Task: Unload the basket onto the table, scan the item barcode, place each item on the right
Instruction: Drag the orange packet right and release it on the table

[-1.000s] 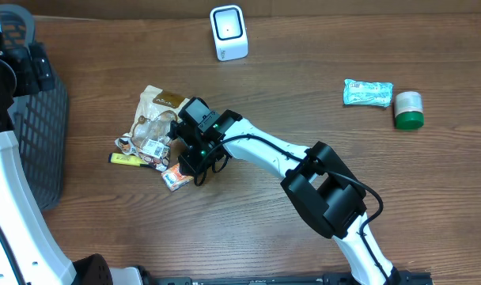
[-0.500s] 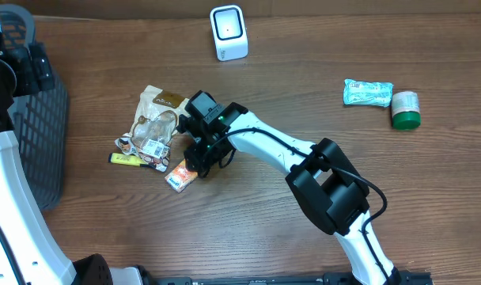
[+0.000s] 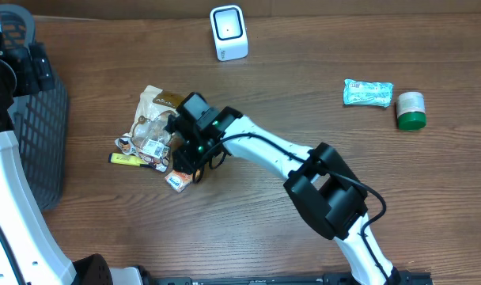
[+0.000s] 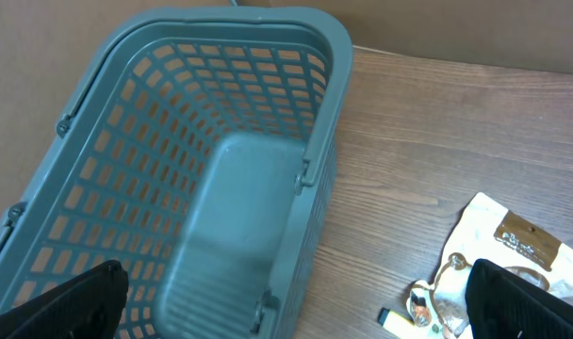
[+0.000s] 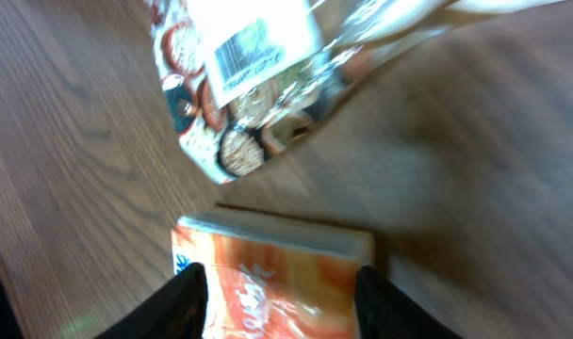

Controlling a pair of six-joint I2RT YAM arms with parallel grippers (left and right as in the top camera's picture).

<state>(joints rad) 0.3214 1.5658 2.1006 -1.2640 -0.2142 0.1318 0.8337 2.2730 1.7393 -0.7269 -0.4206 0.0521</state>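
Orange packet (image 5: pixel 268 264) | between 2 fingers of right hand (image 5: pixel 279 287) | contact unclear

Overhead is looking straight down at the desk (image 3: pixel 304 63); left wrist is facing the basket (image 4: pixel 221 122); right wrist is sitting close above the bag (image 5: pixel 258 56).

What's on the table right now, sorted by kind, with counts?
Packets: 2 (orange packet, teal packet)
Snack bag: 1
Green-lidded jar: 1
Yellow stick: 1
Scanner: 1
Basket: 1
Total: 7
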